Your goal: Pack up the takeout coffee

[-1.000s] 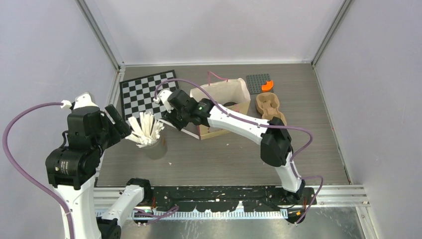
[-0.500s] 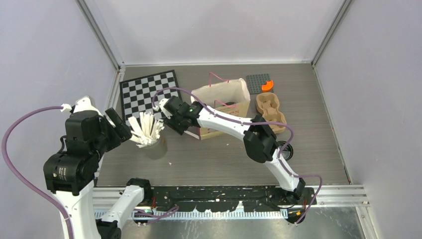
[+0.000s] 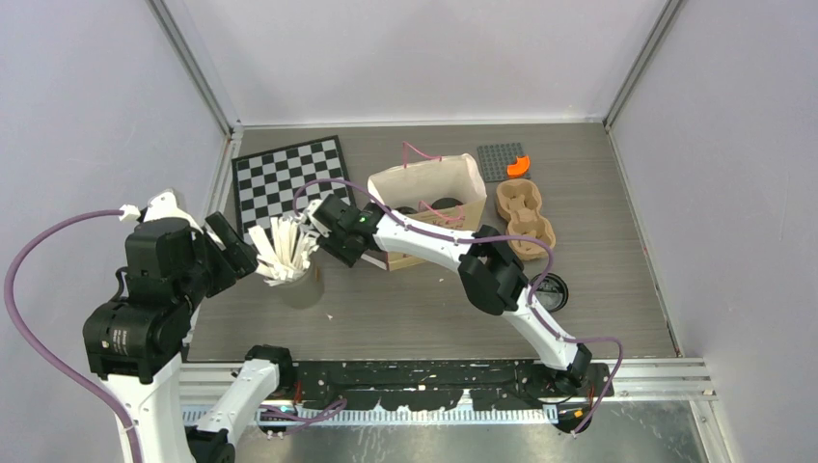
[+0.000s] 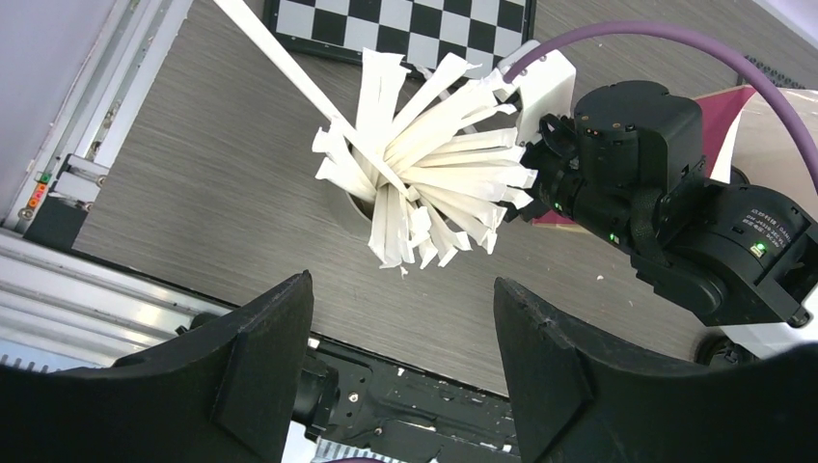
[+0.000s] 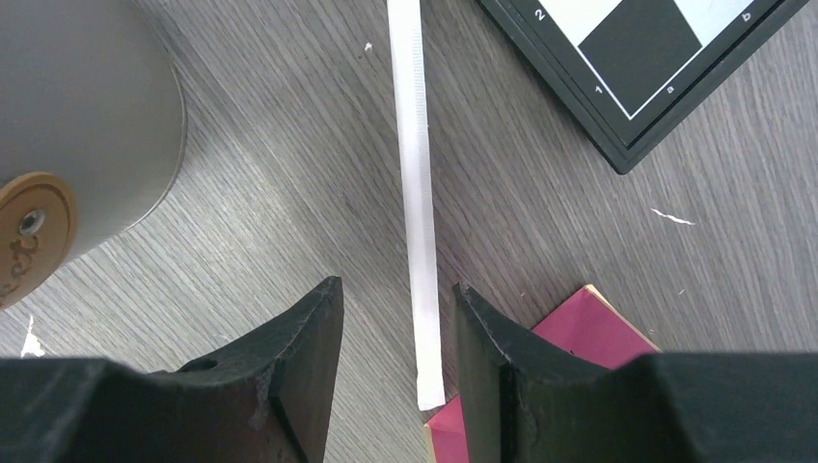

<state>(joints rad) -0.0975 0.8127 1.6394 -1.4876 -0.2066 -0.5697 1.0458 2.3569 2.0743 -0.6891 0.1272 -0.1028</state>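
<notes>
Two dark round tops [image 3: 446, 203] show inside the open brown paper bag [image 3: 470, 178]; they look like the lidded coffee cups, mostly hidden by the bag walls. A round black lid [image 3: 552, 289] lies on the table by my right arm's elbow. My right gripper [image 3: 333, 243] is open, low over the table between the bag and the grey cup. In the right wrist view a white stick [image 5: 422, 241] lies between the open fingers [image 5: 396, 289]. My left gripper [image 4: 403, 289] is open and empty, above and left of the grey cup's sticks [image 4: 424, 183].
The grey cup of white sticks [image 3: 301, 280] stands front left. A chessboard [image 3: 280, 178] lies at the back left. The brown cup carrier [image 3: 526, 217] sits right of the bag, with a grey studded plate and orange piece [image 3: 506, 162] behind it.
My right gripper has moved down, toward the table, and its elbow has swung left, uncovering the black lid. The left arm has barely moved.
</notes>
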